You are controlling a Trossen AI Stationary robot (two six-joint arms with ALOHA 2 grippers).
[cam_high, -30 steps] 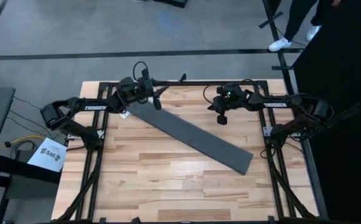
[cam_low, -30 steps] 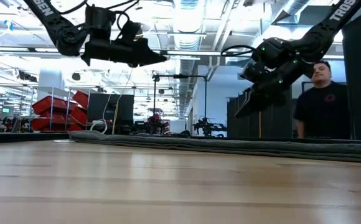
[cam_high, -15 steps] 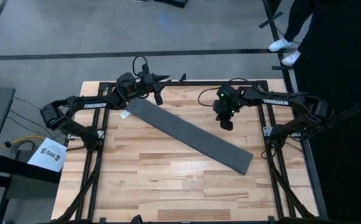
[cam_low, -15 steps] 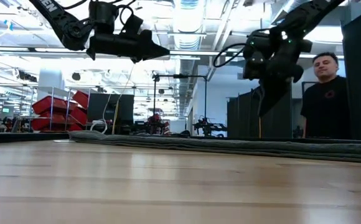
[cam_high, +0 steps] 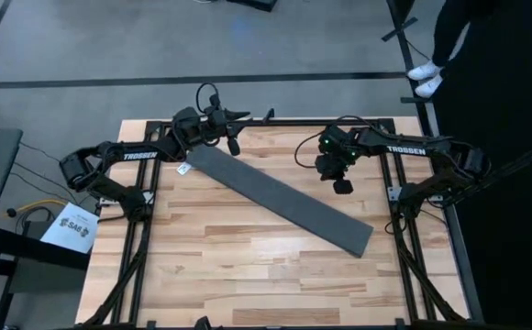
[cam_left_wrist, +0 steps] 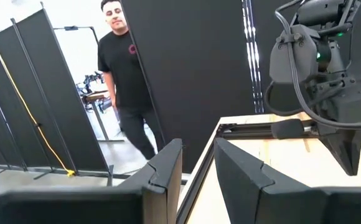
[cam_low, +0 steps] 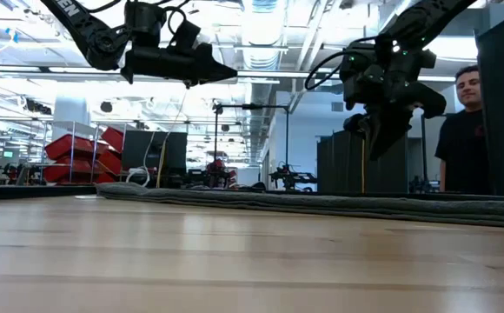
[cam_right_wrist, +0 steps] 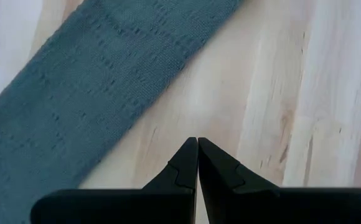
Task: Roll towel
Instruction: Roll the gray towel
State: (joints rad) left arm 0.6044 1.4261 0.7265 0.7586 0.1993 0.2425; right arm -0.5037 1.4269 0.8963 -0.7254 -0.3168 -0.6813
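The towel (cam_high: 280, 197) is a long dark grey strip lying flat and slantwise on the wooden table, from the far left to the near right, with a small white label (cam_high: 183, 169) at its far left end. My left gripper (cam_high: 238, 124) hovers high over that far left end, pointing level toward the table's right, its fingers (cam_left_wrist: 168, 168) a narrow gap apart with nothing between them. My right gripper (cam_high: 343, 188) is shut and points down at bare wood just beyond the towel's far long edge (cam_right_wrist: 162, 93), above the table.
A black frame rail (cam_high: 284, 121) runs along the table's far edge, and the arms' bases stand at the left and right sides. A person (cam_low: 465, 122) stands beyond the far right corner. Bare wood (cam_high: 248, 266) lies on the near side of the towel.
My right gripper has swung from a slant to pointing straight down and has gone toward the table's near right, closer to the towel's far edge. My left gripper has risen a little toward the far edge and levelled out. The towel has stayed where it was.
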